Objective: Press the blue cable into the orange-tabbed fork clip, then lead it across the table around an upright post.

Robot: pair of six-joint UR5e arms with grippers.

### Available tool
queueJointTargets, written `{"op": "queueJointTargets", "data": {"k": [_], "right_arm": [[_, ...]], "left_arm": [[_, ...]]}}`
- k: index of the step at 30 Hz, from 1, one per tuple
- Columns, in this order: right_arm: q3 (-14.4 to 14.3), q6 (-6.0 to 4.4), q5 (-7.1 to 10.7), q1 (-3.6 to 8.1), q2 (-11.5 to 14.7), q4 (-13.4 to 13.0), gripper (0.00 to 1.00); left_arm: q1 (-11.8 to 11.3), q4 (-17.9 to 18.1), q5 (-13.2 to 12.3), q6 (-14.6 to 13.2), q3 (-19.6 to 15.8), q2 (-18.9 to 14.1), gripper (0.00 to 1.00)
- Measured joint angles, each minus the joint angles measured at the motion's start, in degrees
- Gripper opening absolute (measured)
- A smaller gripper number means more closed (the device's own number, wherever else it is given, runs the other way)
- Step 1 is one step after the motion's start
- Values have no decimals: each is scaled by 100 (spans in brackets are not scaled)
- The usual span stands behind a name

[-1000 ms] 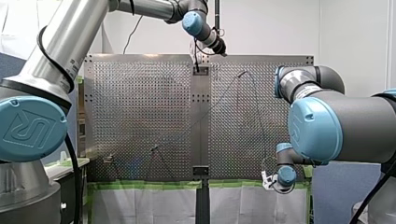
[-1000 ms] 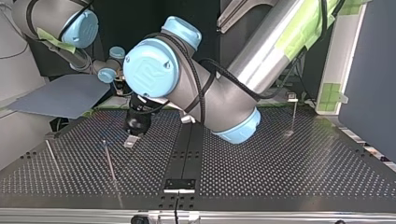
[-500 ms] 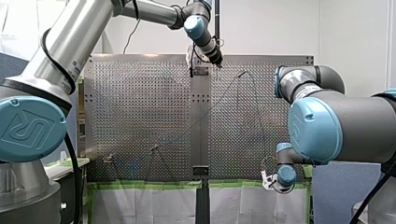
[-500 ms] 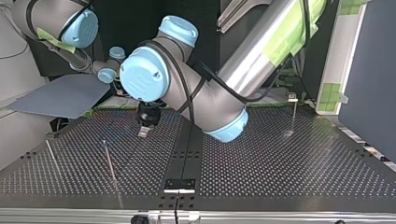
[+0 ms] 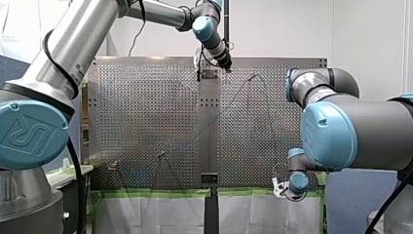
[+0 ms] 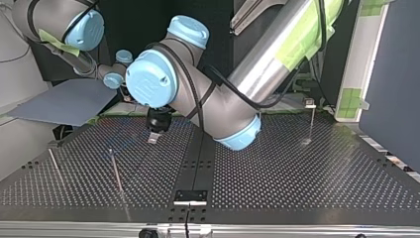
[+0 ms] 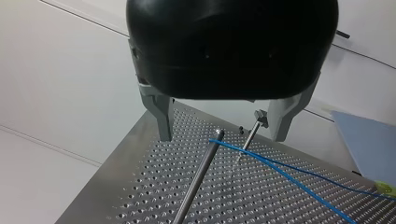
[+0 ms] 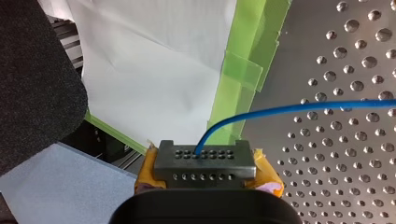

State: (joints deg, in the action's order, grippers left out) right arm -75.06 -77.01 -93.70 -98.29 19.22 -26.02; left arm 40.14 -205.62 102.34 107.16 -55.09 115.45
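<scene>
Your left tool, fingers apart, faces the post; your right tool clamps the cable. It looks thin, limp, light: grip it beside the post.

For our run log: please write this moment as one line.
left gripper: open, post ahead of it | right gripper: shut on blue cable | blue cable: crosses post near its top

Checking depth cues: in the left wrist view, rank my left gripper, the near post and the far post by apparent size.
1. Left gripper, largest.
2. Near post.
3. Far post, smallest, perhaps only because farther off.
</scene>
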Motion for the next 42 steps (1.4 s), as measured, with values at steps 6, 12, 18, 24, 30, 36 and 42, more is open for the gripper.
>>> {"op": "queueJointTargets", "data": {"k": [6,12,18,24,30,36,42], "right_arm": [[4,1,0,-2,17,13,0],[6,0,-1,-2,34,31,0],[8,2,22,-2,43,34,0],[2,0,34,-2,54,34,0],[2,0,35,-2,61,34,0],[3,0,58,-8,66,33,0],[9,0,61,-26,72,30,0]], "left_arm": [[92,-12,206,23,-19,-69,100],[183,127,455,83,-237,-242,100],[173,376,447,294,-497,-495,100],[155,677,464,591,-797,-796,100],[93,964,489,876,-1082,-1081,100],[0,1250,536,1005,-1372,-1370,100],[-79,1531,527,1009,-1648,-1474,100]]}}
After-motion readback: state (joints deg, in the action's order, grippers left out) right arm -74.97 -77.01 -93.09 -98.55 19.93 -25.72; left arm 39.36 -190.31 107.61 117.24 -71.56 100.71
